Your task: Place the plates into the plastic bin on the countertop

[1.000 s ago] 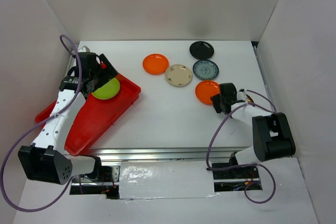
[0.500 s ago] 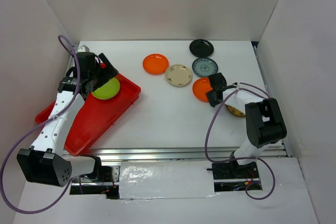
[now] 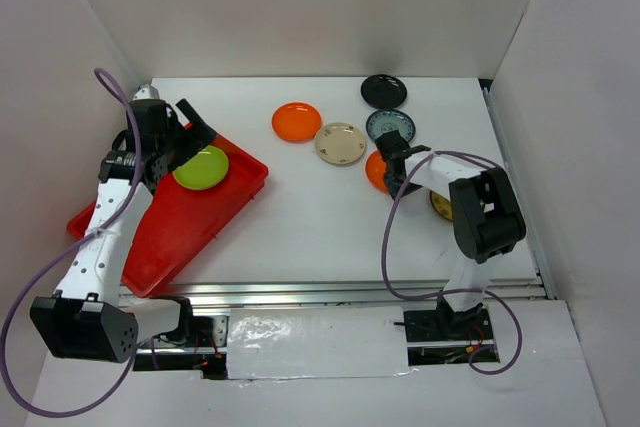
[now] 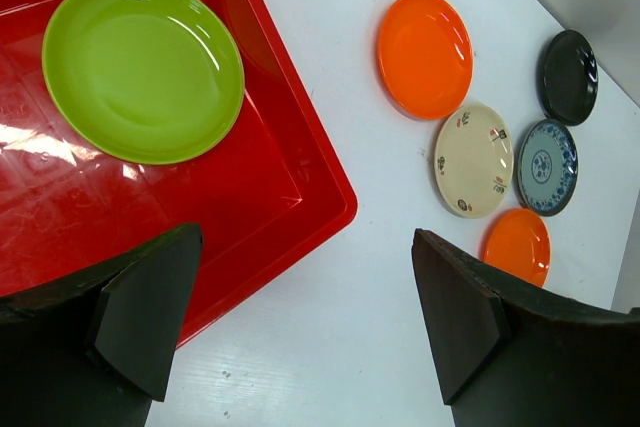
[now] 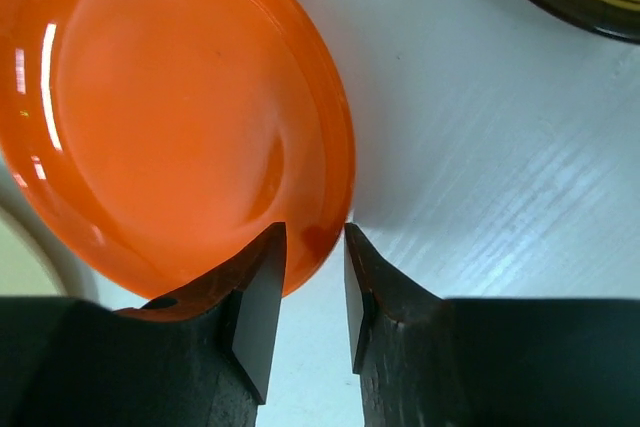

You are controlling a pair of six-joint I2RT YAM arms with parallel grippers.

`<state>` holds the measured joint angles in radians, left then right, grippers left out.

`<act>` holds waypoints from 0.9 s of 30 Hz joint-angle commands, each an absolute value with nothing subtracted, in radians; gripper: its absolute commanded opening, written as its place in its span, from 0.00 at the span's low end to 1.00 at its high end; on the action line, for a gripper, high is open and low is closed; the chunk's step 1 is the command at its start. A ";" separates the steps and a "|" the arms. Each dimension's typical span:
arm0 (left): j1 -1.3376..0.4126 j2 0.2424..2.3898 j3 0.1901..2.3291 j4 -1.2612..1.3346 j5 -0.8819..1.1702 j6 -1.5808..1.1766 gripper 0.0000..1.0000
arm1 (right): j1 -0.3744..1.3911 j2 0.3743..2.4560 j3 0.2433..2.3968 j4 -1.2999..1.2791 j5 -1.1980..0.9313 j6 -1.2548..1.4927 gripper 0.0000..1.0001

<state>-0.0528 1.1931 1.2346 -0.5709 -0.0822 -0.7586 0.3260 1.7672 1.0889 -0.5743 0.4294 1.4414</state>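
Note:
The red plastic bin (image 3: 165, 222) sits at the left of the white countertop (image 3: 300, 227) and holds the lime green plate (image 3: 201, 167). My left gripper (image 3: 188, 130) hangs open and empty above the bin's far corner; in the left wrist view (image 4: 300, 317) the lime plate (image 4: 143, 67) lies in the bin (image 4: 250, 197). My right gripper (image 3: 389, 170) is closing on the rim of the near orange plate (image 3: 376, 169), one finger over it and one outside (image 5: 312, 237). That plate (image 5: 170, 117) lies flat on the counter.
On the counter lie another orange plate (image 3: 297, 122), a cream plate (image 3: 340, 143), a blue-white plate (image 3: 391, 129) and a black plate (image 3: 384, 93). A dark-rimmed yellowish plate (image 3: 441, 207) lies half under my right arm. White walls enclose the counter.
My right gripper has swung left onto the near orange plate's rim and narrowed around it. My left gripper has hardly moved; the lime plate lies in the bin.

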 commanded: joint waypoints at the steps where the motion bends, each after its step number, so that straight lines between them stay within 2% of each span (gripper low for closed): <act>1: -0.034 1.172 1.267 -0.537 -0.034 -0.730 0.99 | 0.347 1.792 1.140 -0.678 0.495 1.499 0.36; 3: -0.020 1.169 1.261 -0.534 -0.015 -0.726 0.99 | 0.350 1.802 1.153 -0.703 0.495 1.502 0.34; 5: -0.009 1.161 1.258 -0.528 -0.009 -0.724 0.99 | 0.362 1.810 1.151 -0.709 0.497 1.531 0.10; 7: -0.002 1.160 1.258 -0.528 -0.008 -0.721 0.99 | 0.365 1.819 1.131 -0.677 0.471 1.545 0.06; 8: -0.002 1.158 1.258 -0.529 -0.009 -0.719 0.99 | 0.364 1.822 1.121 -0.666 0.459 1.549 0.00; 16: -0.002 1.152 1.253 -0.512 0.032 -0.722 0.99 | 0.394 1.709 1.055 -0.649 0.523 1.571 0.00; 21: -0.008 1.137 1.198 -0.411 0.118 -0.713 0.99 | 0.457 1.476 1.019 -0.667 0.664 1.508 0.00; 23: -0.018 1.147 1.171 -0.355 0.256 -0.704 0.99 | 0.483 1.416 1.012 -0.608 0.669 1.422 0.00; 24: -0.024 1.184 1.167 -0.289 0.399 -0.703 0.99 | 0.508 1.370 1.008 -0.536 0.648 1.317 0.00; 25: -0.032 1.213 1.167 -0.258 0.400 -0.703 0.99 | 0.523 1.350 1.003 -0.494 0.620 1.252 0.00; 26: -0.044 1.274 1.178 -0.233 0.546 -0.703 0.99 | 0.535 1.333 0.994 -0.457 0.588 1.191 0.00; 27: -0.061 1.305 1.183 -0.178 0.608 -0.704 0.99 | 0.561 1.307 0.985 -0.401 0.496 1.061 0.00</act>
<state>-0.0254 1.2098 1.1797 -0.3706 0.2974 -0.7284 0.5121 1.3731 1.0042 -0.5625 0.5594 1.3407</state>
